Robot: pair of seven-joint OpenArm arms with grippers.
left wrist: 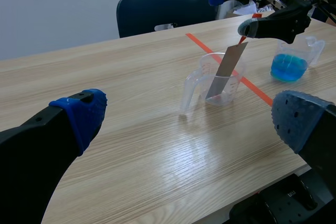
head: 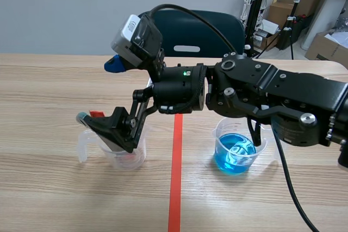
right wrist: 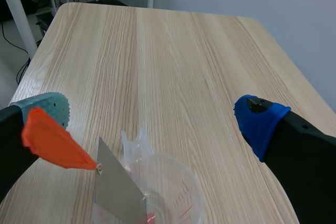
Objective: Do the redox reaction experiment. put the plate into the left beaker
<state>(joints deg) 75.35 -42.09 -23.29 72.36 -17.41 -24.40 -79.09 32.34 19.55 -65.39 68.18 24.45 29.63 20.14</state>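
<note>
Left the thin grey metal plate [left wrist: 228, 66] leaning in the clear plastic left beaker [head: 130, 158], with right gripper [right wrist: 152, 114] spread wide, empty; parked left gripper [left wrist: 191, 116] open, empty, well clear.

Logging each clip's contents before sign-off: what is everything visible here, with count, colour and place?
plate: one, grey metal, leaning in the left beaker, top end sticking out
orange tag: one, at the plate's top end, by the right gripper's grey-green pad
left beaker: one, clear, left of the tape line
right beaker: one, clear, holding blue liquid, right of the tape line
tape line: one, orange-red, along the table's middle
table: one, light wood
chair: one, dark blue, behind the table
cardboard boxes: several, brown, background
left gripper: open, blue pads, apart from both beakers
right gripper: open, over the left beaker
</note>
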